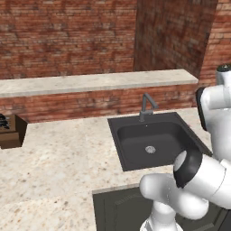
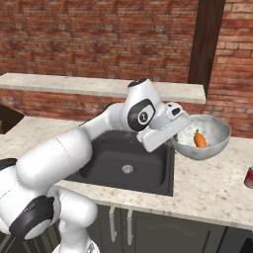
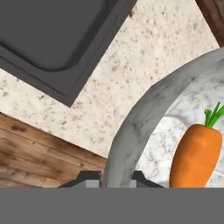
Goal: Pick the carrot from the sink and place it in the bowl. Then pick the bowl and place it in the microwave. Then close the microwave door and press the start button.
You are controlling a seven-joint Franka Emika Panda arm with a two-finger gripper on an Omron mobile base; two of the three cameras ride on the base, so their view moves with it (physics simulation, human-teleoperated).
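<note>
**Bowl with carrot held up beside the sink**

The hand [image 2: 179,132] pinches the rim of the bowl [image 2: 207,143], with 1 finger on each side of the wall; in the hand view the 2 dark fingertips [image 3: 89,179] straddle the grey rim at the bottom of the picture. The bowl [image 3: 144,118] is lifted off the bench [image 2: 207,188] and hangs just to the right of the sink [image 2: 123,165], slightly tilted, above the speckled bench top. The carrot [image 2: 200,139] lies inside the bowl, orange body down and green top up, leaning against the inner wall; in the hand view the carrot [image 3: 197,153] sits close to the pinched rim.

The sink [image 1: 151,140] is a dark basin with a round silver drain [image 2: 127,169] and an angular faucet [image 1: 146,106] at its back edge. A red can [image 2: 249,177] stands on the bench well to the right of the sink. Behind the sink runs a brick ledge [image 1: 90,83] with a pale top.
</note>
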